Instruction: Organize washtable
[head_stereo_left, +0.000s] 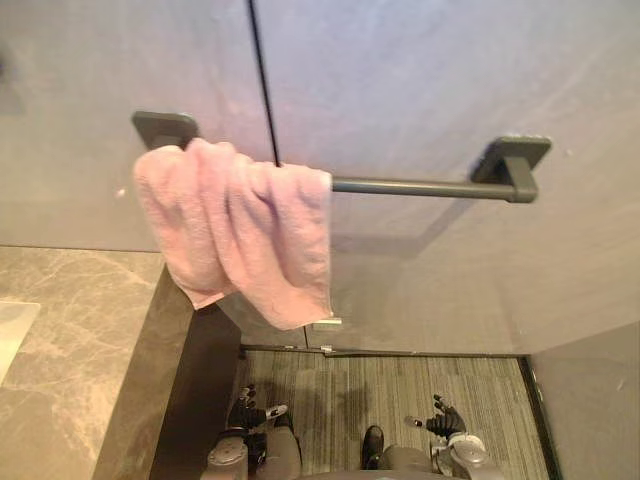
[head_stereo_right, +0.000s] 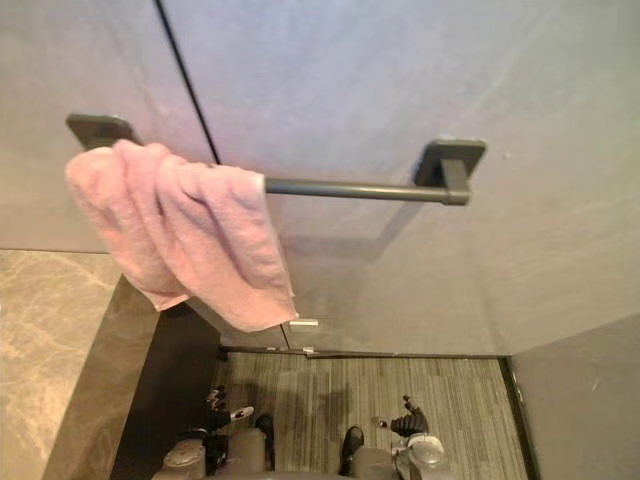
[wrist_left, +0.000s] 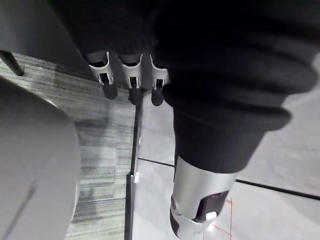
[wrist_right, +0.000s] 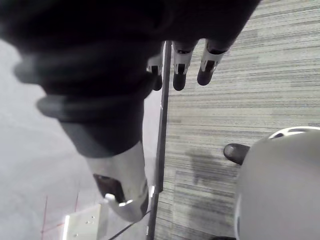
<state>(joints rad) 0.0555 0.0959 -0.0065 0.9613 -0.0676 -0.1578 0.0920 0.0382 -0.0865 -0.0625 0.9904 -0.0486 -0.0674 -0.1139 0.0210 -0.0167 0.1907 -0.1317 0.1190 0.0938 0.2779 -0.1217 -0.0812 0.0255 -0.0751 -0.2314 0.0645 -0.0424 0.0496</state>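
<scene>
Hanging bunched at the left end of the towel bar (head_stereo_left: 430, 187), the pink towel (head_stereo_left: 240, 230) lies over the rod in thick uneven folds, its lower edge sloping down to a corner on the right. It covers the rod from just beside the left bracket (head_stereo_left: 160, 127) to about the middle. The rest of the rod is bare and runs to the right bracket (head_stereo_left: 515, 160). Bar dark grey, fixed to a smooth grey wall (head_stereo_left: 430, 70); a thin dark seam (head_stereo_left: 262, 80) runs down the wall and passes behind the towel. Below the towel's left part stands the washtable (head_stereo_left: 80, 310): mottled grey-brown stone top, with a dark front face (head_stereo_left: 190, 400) dropping to the floor (head_stereo_left: 400, 385), which is striped grey. A pale edge (head_stereo_left: 12, 335) is set in the top at the far left; cannot tell what it is. Small bright metal plate (head_stereo_left: 326, 324) low on the wall, just under the towel's lowest corner. Both hands are low, well apart from towel and bar, seen against the floor: left hand (head_stereo_left: 247, 410) beside the washtable's dark face, right hand (head_stereo_left: 443, 420) off to the right. Left wrist view: fingers (wrist_left: 131, 82) straight and released, thumb (wrist_left: 195, 220) apart, nothing in grasp. Right wrist view: fingers (wrist_right: 180, 70) likewise slack and extended, thumb (wrist_right: 122, 195) apart, grasping nothing.
</scene>
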